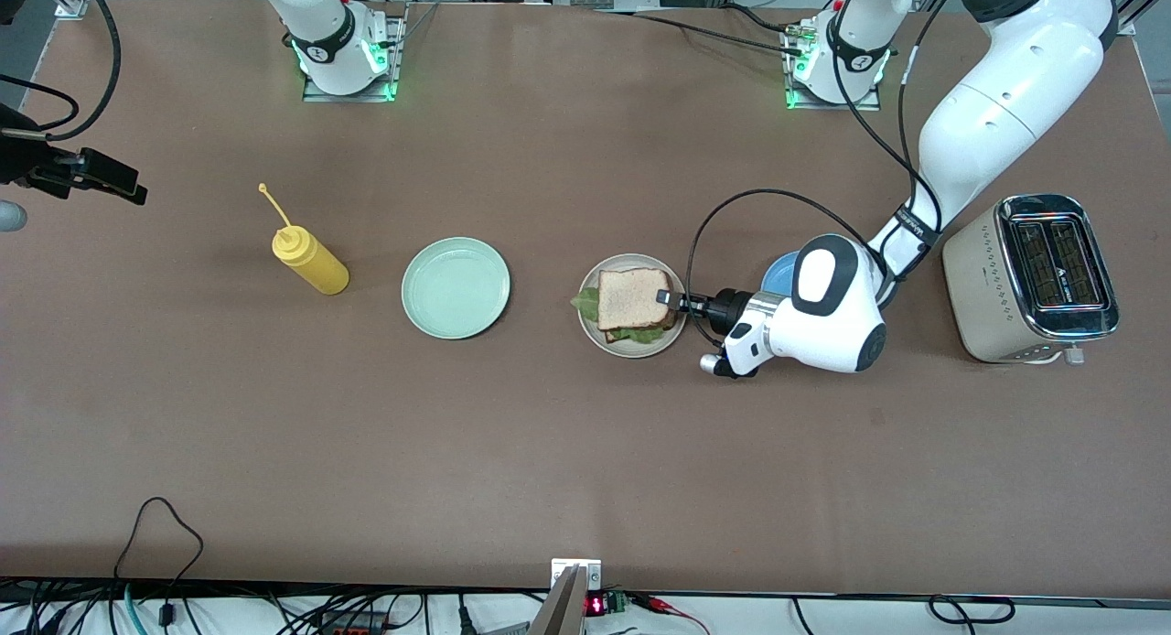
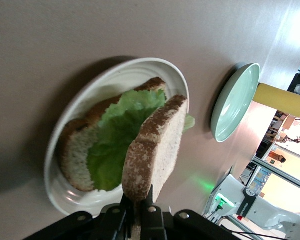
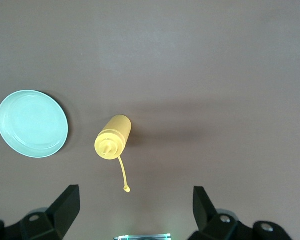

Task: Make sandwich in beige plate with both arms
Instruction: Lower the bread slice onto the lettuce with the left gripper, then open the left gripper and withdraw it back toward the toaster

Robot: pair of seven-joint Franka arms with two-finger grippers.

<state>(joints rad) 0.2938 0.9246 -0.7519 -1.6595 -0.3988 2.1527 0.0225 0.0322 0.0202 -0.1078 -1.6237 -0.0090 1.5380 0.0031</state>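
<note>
From my station I saw the left gripper [image 1: 666,297] just right of centre in the front view, its fingers pinched tight on the edge of the top bread slice [image 1: 633,298]; the left wrist view showed that slice [image 2: 155,147] held tilted, one edge raised, over the lettuce leaf [image 2: 121,135] and the bottom bread slice [image 2: 76,150]; I could not tell whether its low edge touched the lettuce; those two lay flat in the beige plate [image 1: 599,335], which sat at mid-height of the front view, slightly right of centre, and filled the left half of the left wrist view [image 2: 97,85]. The mint-green plate [image 1: 456,287] lay left of it in the front view, well apart; the yellow squeeze bottle [image 1: 309,260] stood upright farther left again; a sliver of the blue plate [image 1: 778,271] showed just above the left arm's wrist; the toaster [image 1: 1029,276] stood at the right edge of the frame. The right gripper [image 3: 135,210] waited up in the air, fingers spread wide and holding nothing, over the squeeze bottle [image 3: 114,136] with the mint-green plate [image 3: 32,123] at the left of its wrist view; I could see it at the left edge of the front view.
</note>
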